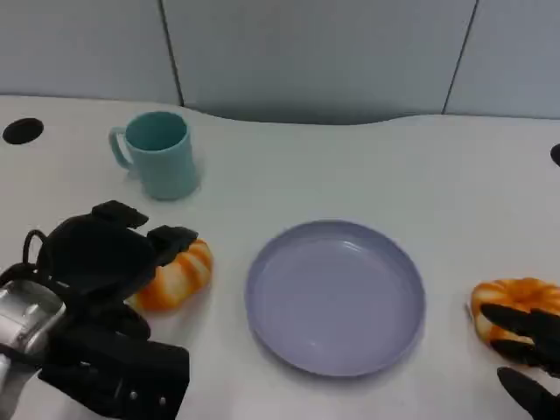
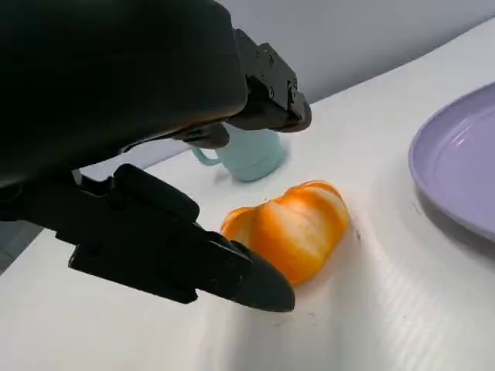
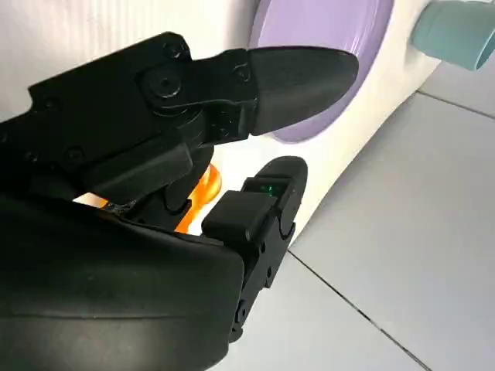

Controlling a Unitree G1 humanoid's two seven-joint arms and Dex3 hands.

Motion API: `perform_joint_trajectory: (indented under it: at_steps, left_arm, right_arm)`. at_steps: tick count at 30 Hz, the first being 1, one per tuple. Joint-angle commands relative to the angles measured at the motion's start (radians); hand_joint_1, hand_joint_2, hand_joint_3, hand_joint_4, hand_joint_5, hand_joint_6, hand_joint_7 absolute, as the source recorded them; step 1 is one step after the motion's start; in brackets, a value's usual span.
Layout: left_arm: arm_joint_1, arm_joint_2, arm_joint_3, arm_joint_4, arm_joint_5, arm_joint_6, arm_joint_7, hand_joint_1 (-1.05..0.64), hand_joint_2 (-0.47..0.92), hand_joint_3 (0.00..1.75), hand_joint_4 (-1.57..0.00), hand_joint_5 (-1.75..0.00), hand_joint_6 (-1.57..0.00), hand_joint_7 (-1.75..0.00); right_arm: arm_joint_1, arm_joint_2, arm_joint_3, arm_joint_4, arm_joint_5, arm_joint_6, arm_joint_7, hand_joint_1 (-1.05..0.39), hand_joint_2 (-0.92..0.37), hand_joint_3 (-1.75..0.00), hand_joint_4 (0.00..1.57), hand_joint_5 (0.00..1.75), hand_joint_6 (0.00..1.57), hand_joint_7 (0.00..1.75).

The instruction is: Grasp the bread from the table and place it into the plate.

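Your left hand (image 1: pixel 105 262) covers the near end of the striped bread (image 1: pixel 179 276) at nine o'clock from the plate (image 1: pixel 335 297); contact between fingers and loaf cannot be told. At three o'clock, the second bread (image 1: pixel 516 302) runs off the head view's edge, your right hand (image 1: pixel 529 346) cropped at the corner. In the right wrist view, black fingers (image 3: pixel 255 212) hide most of that loaf.

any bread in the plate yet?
No. In the head view the purple plate holds nothing; one bread lies on the table to its left, another bread to its right.
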Motion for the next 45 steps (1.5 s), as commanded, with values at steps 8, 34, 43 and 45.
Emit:
perform_joint_trajectory:
  at_steps: [8,34,43,45]
  left_arm:
    - [-0.227,-0.072,-0.088,0.251,-0.011,0.094,-0.119,-0.72,0.77,0.00,-0.01,-0.06,-0.08,-0.02]
    - [-0.526,-0.231,-0.382,0.954,-0.005,0.136,0.122,-0.93,0.91,0.35,-0.06,-0.04,-0.13,-0.02]
    - [-0.544,-0.242,-0.443,1.088,-0.010,0.081,0.224,-0.88,0.92,0.32,-0.04,-0.03,-0.03,0.00]
    - [-0.542,-0.250,-0.445,1.117,-0.016,0.077,0.274,-0.78,0.92,0.23,-0.11,-0.06,-0.06,-0.01]
  right_arm:
    - [0.011,0.002,-0.007,-0.027,0.030,0.012,0.001,-0.39,-0.92,-0.34,0.96,0.01,0.80,0.00]
    - [0.038,0.013,-0.011,-0.070,0.058,0.024,0.006,-0.38,-0.92,-0.35,0.93,0.00,0.80,0.00]
    - [0.044,0.014,-0.015,-0.088,0.060,0.032,0.006,-0.38,-0.92,-0.35,0.94,0.00,0.80,0.00]
    - [0.045,0.013,-0.015,-0.089,0.057,0.030,0.004,-0.37,-0.92,-0.34,0.95,0.01,0.80,0.00]
